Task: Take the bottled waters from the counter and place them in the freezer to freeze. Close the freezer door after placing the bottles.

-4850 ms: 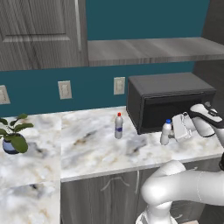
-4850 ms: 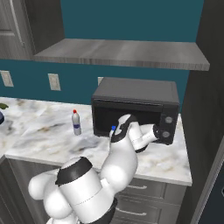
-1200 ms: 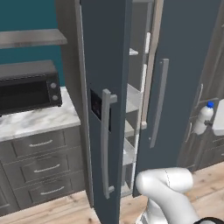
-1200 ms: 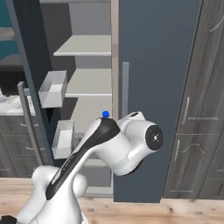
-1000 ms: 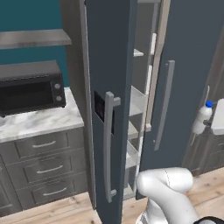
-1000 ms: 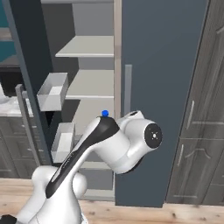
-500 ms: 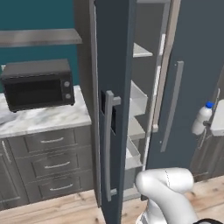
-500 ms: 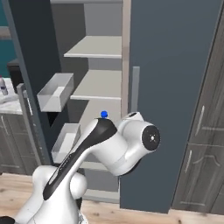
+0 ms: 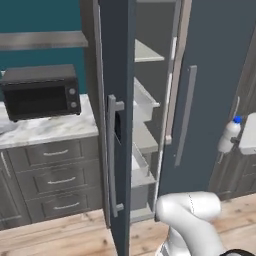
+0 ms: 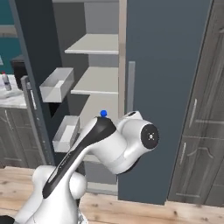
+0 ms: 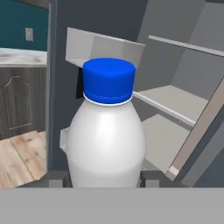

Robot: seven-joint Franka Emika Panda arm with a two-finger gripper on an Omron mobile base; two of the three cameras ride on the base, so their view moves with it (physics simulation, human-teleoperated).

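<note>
A blue-capped bottled water point(image 11: 107, 131) stands upright in my gripper point(image 11: 105, 179), which is shut on it, the fingertips point(image 11: 59, 178) pressing its sides. From the left base view the bottle point(image 9: 229, 136) hangs at the far right in the gripper point(image 9: 235, 142), in front of the closed neighbouring door. Its blue cap point(image 10: 103, 113) peeks above my arm. The freezer door point(image 9: 120, 125) stands open, showing pale shelves point(image 10: 98, 81) and white door bins point(image 10: 57, 85). The red-capped bottled water point(image 10: 6, 81) stands on the counter point(image 9: 45, 129) at the far left.
A black microwave point(image 9: 40, 92) sits on the counter over dark grey drawers point(image 9: 55, 175). The closed slate door point(image 10: 162, 87) with its vertical handle is right of the open compartment. Dark wood cabinets point(image 10: 201, 109) fill the far right. Wooden floor lies below.
Both base views have shifted as the base moves, so the open freezer now sits nearer and more central. The blue-capped bottle stays gripped in the same place beside the arm.
</note>
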